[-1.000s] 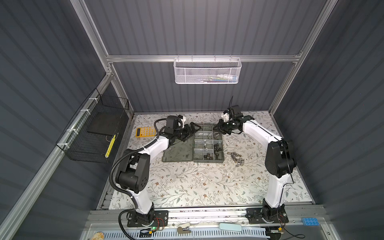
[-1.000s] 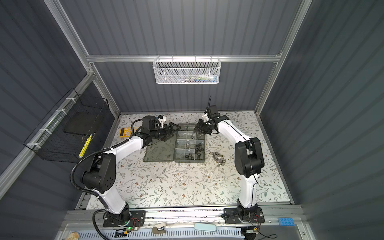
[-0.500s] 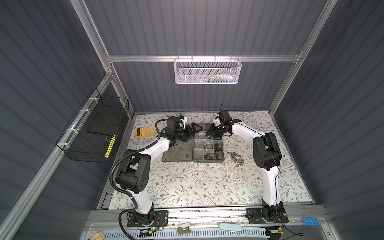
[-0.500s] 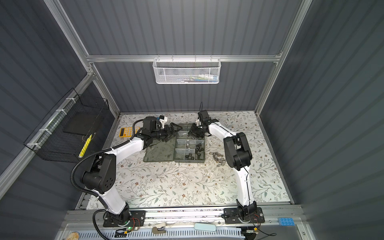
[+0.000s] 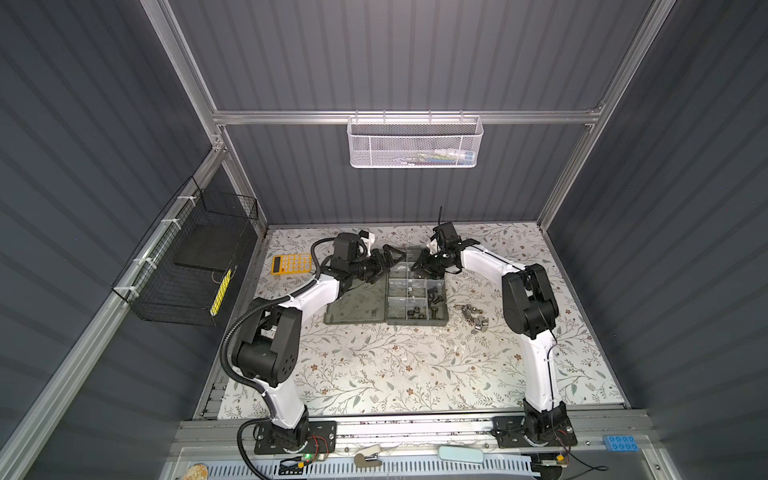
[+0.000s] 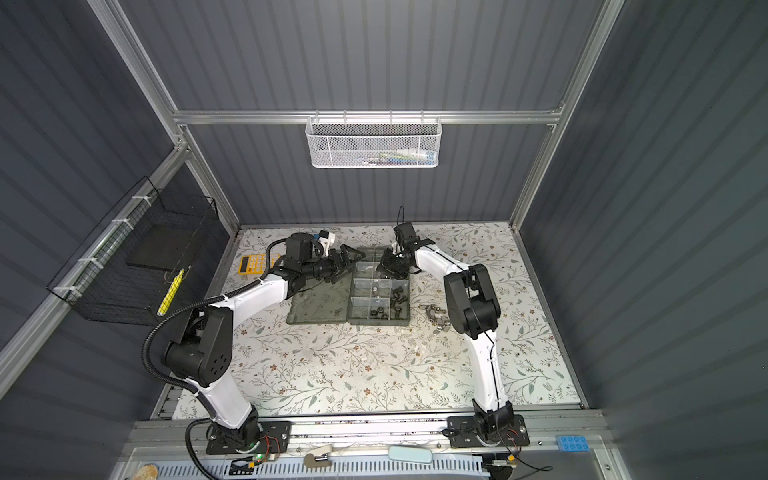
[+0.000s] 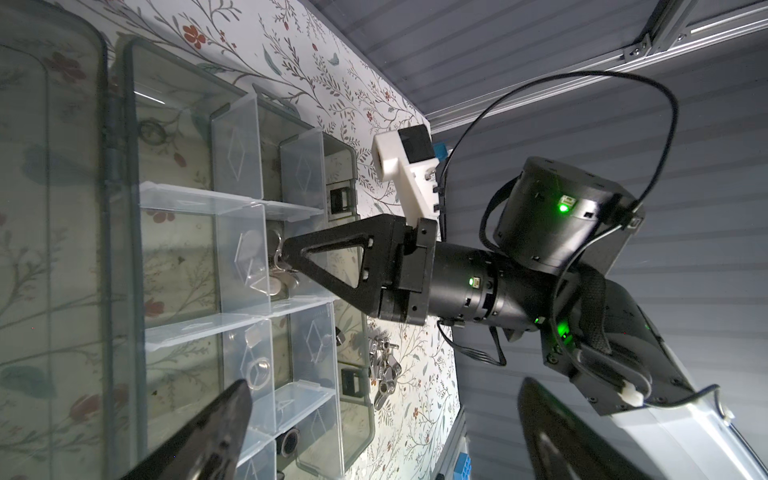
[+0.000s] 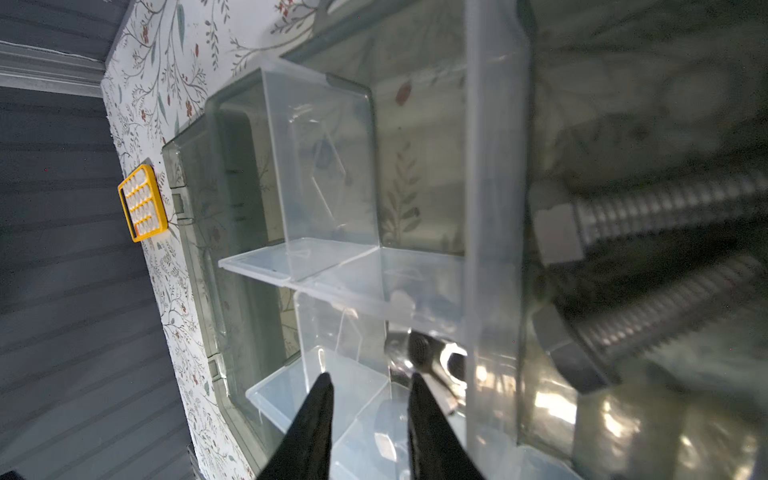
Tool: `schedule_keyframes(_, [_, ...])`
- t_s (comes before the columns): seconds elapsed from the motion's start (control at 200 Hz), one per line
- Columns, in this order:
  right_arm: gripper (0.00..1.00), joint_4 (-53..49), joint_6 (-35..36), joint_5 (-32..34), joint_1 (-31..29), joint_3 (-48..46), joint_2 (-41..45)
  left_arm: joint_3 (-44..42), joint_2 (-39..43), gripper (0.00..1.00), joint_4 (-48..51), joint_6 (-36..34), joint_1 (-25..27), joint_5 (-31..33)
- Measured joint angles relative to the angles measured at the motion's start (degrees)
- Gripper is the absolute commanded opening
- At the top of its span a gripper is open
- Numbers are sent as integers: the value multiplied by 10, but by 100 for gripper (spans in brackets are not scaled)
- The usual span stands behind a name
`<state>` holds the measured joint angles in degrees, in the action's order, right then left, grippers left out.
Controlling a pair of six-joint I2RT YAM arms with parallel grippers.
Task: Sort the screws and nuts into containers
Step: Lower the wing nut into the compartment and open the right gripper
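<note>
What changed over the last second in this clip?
The right gripper swung leftward in over the far cells of the organizer case; its jaws have parted beside a silver piece lying there, apparently just let go. The left gripper, open, the case and the loose hardware pile beside it stayed put.

The organizer case (image 5: 417, 322) is translucent grey-green plastic, smooth and glossy, its containers (image 8: 328, 166) walled in clear plastic. Two screws (image 8: 665, 214) are shiny threaded metal. The bench (image 5: 395, 374) cover looks matt and smooth, flower-printed.
</note>
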<state>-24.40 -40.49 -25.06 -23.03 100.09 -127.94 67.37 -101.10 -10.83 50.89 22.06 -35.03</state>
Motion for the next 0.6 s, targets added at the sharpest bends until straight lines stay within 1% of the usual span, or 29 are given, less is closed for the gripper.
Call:
schedule_keyframes(0.265, [39,-2,8,0,0,0,2,-3,-1,100,-10,0,0,-2])
schedule_keyframes(0.395, [43,-11,12,7,-1,0,12,-4,-1,100,-17,3,0,-2])
schedule_keyframes(0.6, [48,-21,26,29,0,-11,77,-4,-1,100,-22,4,3,-2])
